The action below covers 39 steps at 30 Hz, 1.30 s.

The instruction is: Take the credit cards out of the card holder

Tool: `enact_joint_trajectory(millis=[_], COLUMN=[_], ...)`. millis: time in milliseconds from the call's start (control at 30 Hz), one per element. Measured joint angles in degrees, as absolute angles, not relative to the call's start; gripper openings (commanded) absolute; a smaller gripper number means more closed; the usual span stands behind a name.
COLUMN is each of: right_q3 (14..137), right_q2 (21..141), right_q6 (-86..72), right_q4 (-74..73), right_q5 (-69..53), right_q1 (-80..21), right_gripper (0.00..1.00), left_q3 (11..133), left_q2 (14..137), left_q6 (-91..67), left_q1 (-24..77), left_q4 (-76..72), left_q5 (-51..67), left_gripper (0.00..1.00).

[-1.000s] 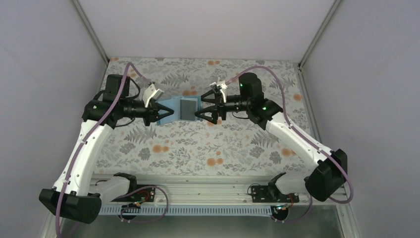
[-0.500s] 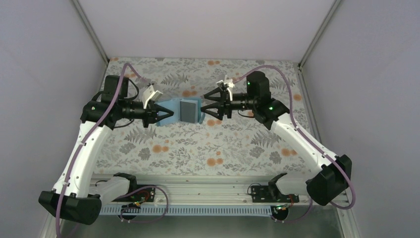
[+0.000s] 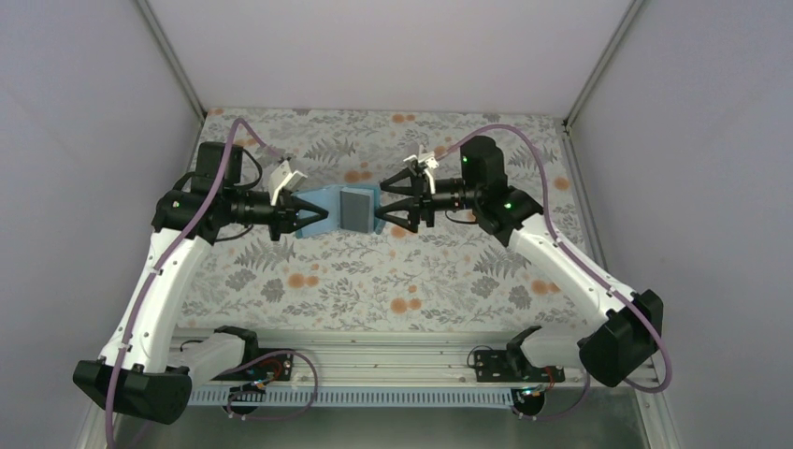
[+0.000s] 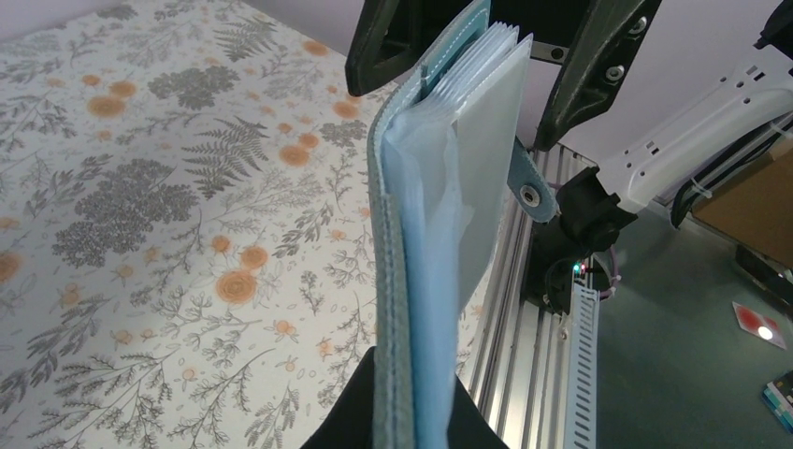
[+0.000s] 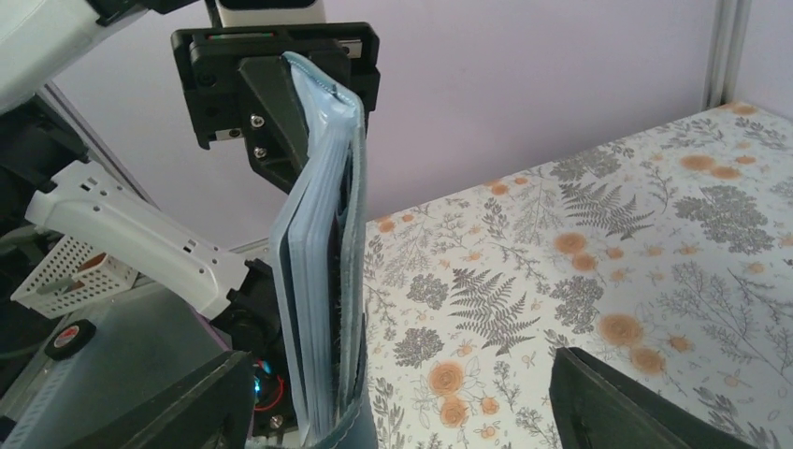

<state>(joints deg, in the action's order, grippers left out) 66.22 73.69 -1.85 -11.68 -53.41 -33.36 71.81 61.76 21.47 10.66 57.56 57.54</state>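
Observation:
The teal-blue card holder (image 3: 329, 201) hangs in the air above the flowered cloth, between both arms. My left gripper (image 3: 316, 217) is shut on its left edge; in the left wrist view (image 4: 411, 398) the holder (image 4: 411, 234) stands edge-on, its pale blue pocket leaves fanned a little. My right gripper (image 3: 377, 206) is open, with one finger on each side of the holder's right edge. In the right wrist view the holder (image 5: 323, 309) stands just inside the left finger of that gripper (image 5: 400, 360). The credit cards are hidden in the pockets.
The flowered cloth (image 3: 393, 271) covers the table under the holder. Grey walls close in the back and both sides. The aluminium rail (image 3: 374, 360) with the arm bases runs along the near edge. A white basket (image 5: 65, 271) sits off the table.
My right gripper drew back and up a little, then came in again around the holder's right edge, still open. My left gripper shifted slightly with the holder in it.

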Motion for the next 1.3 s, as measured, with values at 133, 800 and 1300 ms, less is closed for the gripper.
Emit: enact_joint_trajectory(millis=[133, 800, 1300], right_q3=[66.5, 66.8, 66.9], right_q2=[74.3, 75.9, 76.2], right_q6=[-1.3, -4.3, -3.9], right_q4=[-11.9, -9.6, -9.3], right_q5=[-53.8, -48.2, -43.6], right_q1=[-33.9, -38.5, -40.0], right_gripper=[0.63, 0.57, 0.56], left_q3=[71.8, 71.8, 71.7], left_q2=[61.8, 61.7, 61.7], left_q6=[21.5, 21.7, 21.9], left_q1=[10.6, 10.0, 9.7], left_q4=[57.6, 58.0, 58.2], left_q5=[57.5, 57.3, 56.6], left_gripper=[0.02, 0.02, 0.02])
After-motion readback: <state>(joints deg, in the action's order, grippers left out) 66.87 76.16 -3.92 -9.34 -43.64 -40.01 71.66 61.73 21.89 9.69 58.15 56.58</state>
